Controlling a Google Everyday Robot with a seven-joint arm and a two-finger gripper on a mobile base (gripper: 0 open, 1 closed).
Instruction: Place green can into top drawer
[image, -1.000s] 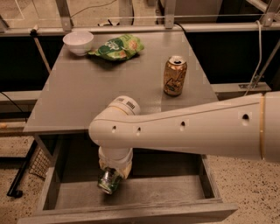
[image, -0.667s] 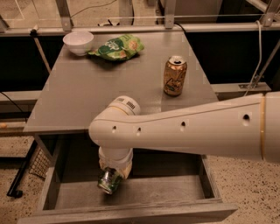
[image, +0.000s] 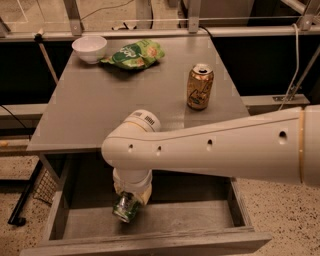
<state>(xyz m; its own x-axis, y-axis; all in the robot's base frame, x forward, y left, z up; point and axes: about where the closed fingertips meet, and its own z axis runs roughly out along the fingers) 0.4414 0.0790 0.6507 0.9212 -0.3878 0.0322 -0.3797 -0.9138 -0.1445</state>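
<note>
The green can (image: 125, 207) hangs tilted below my wrist, its silver end facing out, over the left middle of the open top drawer (image: 200, 218). My gripper (image: 129, 199) is opening on the green can, reaching down inside the drawer just above its flat grey bottom. The fingers are mostly hidden by the wrist and the can. My white arm crosses the view from the right edge to the drawer.
On the grey table (image: 100, 110) stand a gold-brown can (image: 199, 87) at the right, a green chip bag (image: 133, 54) and a white bowl (image: 89, 48) at the back. A metal rail runs behind the table. Speckled floor lies on both sides.
</note>
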